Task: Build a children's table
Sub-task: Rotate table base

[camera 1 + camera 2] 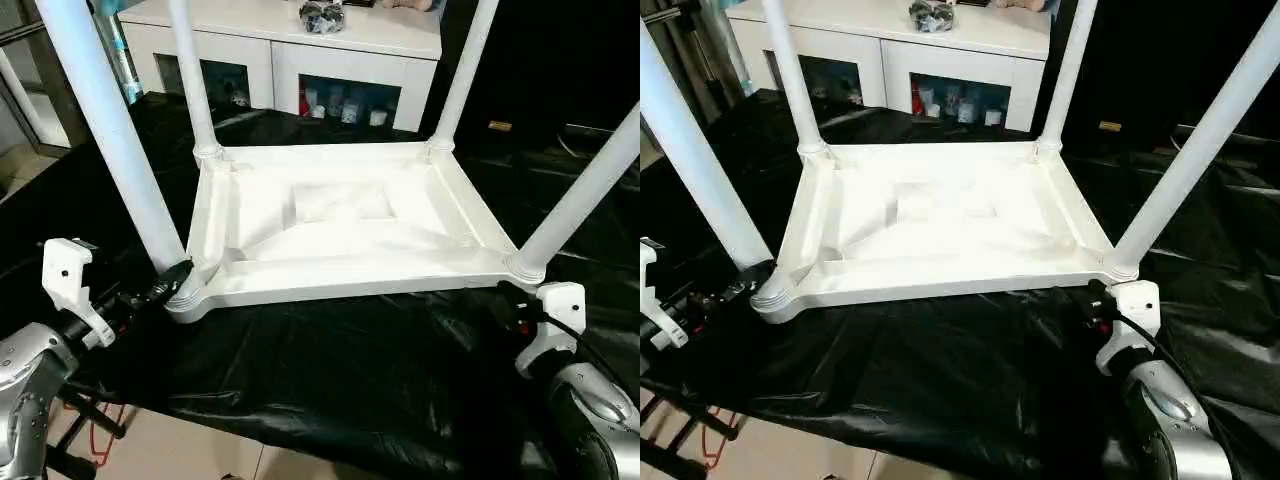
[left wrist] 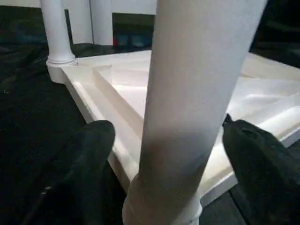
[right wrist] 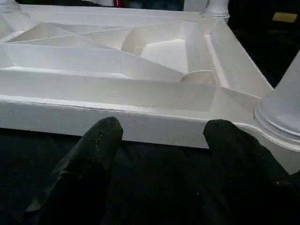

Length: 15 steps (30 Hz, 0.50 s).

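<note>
Right now the left gripper [image 2: 164, 140] stands wide open, its two black fingers [image 2: 89, 145] on either side of the near-left leg [image 2: 197, 79] without pressing it; a gap shows on both sides, so it holds nothing. That leg rises steeply from its corner socket [image 1: 188, 296] just ahead of the fingertips, its long axis running up and leaning away from the tabletop, toward the robot's left. Beyond it the upturned tabletop [image 1: 340, 215] lies flat on the black sheet [image 1: 330, 370], ribbed underside up, with the other three legs standing in their sockets. The right gripper [image 3: 161, 136] is also open and empty, facing the near edge of the tabletop, with the near-right leg [image 1: 580, 195] just to its outer side. All four legs look seated, so the next move probably turns on each arm being nearest its own front leg.
</note>
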{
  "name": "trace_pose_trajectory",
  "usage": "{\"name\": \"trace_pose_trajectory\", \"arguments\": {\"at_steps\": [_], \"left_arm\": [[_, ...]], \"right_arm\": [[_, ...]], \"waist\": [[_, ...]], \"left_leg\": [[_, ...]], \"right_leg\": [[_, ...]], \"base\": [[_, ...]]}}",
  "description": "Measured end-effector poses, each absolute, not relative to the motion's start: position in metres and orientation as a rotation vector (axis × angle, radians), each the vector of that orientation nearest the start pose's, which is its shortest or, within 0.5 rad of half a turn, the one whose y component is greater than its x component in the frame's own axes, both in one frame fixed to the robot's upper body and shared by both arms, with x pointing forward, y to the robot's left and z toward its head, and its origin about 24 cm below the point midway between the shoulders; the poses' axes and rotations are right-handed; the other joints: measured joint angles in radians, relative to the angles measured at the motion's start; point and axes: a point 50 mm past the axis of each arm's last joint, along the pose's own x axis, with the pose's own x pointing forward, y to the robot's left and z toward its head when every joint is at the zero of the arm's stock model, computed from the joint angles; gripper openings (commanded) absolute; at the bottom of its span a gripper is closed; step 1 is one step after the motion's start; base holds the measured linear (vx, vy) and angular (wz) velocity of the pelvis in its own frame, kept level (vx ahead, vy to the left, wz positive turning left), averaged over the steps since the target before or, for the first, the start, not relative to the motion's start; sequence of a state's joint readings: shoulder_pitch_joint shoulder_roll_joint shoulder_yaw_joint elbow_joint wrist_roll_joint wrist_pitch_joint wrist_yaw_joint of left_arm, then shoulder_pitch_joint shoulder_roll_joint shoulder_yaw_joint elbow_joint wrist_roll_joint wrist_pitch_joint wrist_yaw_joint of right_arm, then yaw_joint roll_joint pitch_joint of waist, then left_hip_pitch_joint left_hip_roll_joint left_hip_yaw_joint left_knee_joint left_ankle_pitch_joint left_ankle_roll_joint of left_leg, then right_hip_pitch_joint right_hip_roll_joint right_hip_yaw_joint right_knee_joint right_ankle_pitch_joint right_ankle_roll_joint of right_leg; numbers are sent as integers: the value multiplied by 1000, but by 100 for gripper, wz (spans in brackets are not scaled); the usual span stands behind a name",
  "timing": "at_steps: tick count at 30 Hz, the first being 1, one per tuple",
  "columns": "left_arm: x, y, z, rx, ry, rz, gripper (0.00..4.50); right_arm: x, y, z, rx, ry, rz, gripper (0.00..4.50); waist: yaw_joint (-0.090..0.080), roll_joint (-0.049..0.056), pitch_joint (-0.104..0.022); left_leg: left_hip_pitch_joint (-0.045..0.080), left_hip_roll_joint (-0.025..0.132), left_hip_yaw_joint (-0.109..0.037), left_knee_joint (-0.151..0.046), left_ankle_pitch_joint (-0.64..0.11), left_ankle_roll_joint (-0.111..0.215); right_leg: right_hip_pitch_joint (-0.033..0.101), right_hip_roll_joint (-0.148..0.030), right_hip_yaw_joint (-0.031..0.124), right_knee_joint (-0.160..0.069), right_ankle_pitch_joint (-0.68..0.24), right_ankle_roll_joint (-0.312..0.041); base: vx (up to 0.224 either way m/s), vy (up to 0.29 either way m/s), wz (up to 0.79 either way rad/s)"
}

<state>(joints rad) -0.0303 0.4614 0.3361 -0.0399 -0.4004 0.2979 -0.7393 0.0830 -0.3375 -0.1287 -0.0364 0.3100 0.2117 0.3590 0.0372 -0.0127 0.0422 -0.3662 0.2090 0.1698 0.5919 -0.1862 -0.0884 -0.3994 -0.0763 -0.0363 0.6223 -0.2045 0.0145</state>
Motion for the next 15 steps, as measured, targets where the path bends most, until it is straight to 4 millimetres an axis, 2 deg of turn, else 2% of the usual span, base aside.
{"name": "trace_pose_trajectory", "arguments": {"at_steps": [3,6,10,15], "left_arm": [[250,259,92,-38,68,-494,442],[256,243,95,-89,44,-595,442],[254,221,93,-123,80,-748,442],[247,206,93,-160,141,-894,442]], "right_arm": [[240,-223,36,12,228,237,323],[254,-219,35,-37,279,245,323],[258,-215,27,-65,329,254,323],[269,-204,21,-87,364,260,323]], "waist": [[0,-2,-1],[0,-3,-2],[9,-2,-1],[1,-2,-1]], "left_leg": [[0,0,0,1,0,0],[0,0,0,1,0,0],[-1,0,1,0,0,0],[-1,0,1,0,0,0]], "right_leg": [[0,0,0,0,0,0],[0,0,0,0,2,-2],[0,0,0,0,1,-2],[-1,0,0,1,1,-2]], "base": [[0,0,0],[0,0,0],[0,0,0],[0,0,0]]}}
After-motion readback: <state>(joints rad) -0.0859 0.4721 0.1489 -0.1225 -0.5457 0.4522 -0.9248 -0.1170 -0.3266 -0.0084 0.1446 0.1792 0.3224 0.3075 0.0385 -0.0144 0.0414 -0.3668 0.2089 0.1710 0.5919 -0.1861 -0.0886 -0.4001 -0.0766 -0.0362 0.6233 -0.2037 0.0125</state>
